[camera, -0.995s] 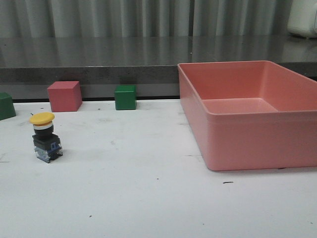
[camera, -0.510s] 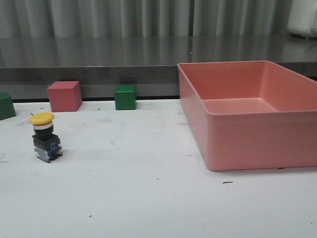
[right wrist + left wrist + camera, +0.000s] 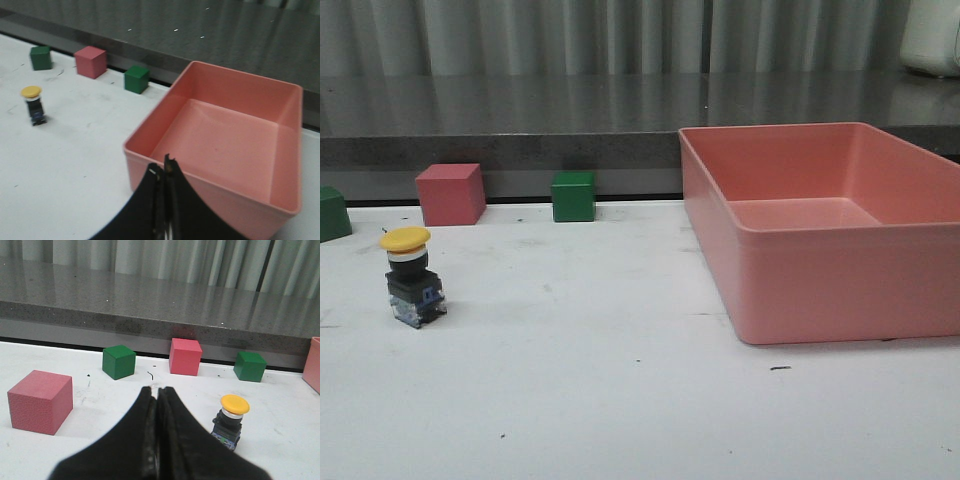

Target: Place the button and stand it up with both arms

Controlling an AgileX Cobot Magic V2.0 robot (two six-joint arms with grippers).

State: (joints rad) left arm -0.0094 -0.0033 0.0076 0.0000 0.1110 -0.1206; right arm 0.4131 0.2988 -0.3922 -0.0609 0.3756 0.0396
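Note:
The button (image 3: pixel 410 275) stands upright on the white table at the left, yellow cap on top, black base with blue terminals below. It also shows in the left wrist view (image 3: pixel 230 416) and, small, in the right wrist view (image 3: pixel 33 104). My left gripper (image 3: pixel 157 391) is shut and empty, a little short of the button and to one side of it. My right gripper (image 3: pixel 162 165) is shut and empty, just in front of the near wall of the pink bin (image 3: pixel 220 150). Neither arm shows in the front view.
A large pink bin (image 3: pixel 800 250) fills the right side of the table. A pink cube (image 3: pixel 450 193) and green cubes (image 3: pixel 573 196) (image 3: pixel 332 213) stand along the back edge. Another pink cube (image 3: pixel 40 401) lies near my left gripper. A dark ledge runs behind the table.

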